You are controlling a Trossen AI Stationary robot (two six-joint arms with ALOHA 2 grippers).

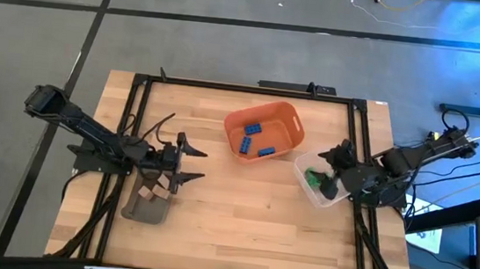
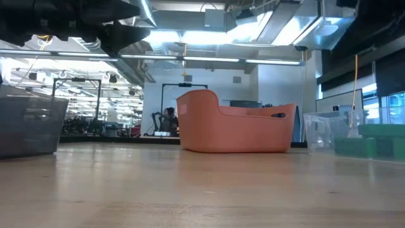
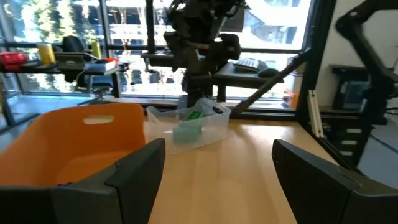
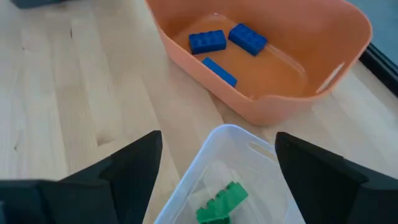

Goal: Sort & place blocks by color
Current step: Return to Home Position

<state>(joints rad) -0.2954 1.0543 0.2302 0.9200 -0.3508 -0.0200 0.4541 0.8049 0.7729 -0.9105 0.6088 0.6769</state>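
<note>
Right gripper hangs over the clear bin at the table's right side, fingers spread wide and empty; green blocks lie inside it. Left gripper, equally spread and empty, sits beside the grey-brown tray. Three blue blocks lie in the orange bin.

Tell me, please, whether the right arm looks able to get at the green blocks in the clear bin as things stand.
Probably yes. The right pincer hangs open directly above the clear bin, the green blocks lie uncovered inside, and nothing stands between them.
</note>
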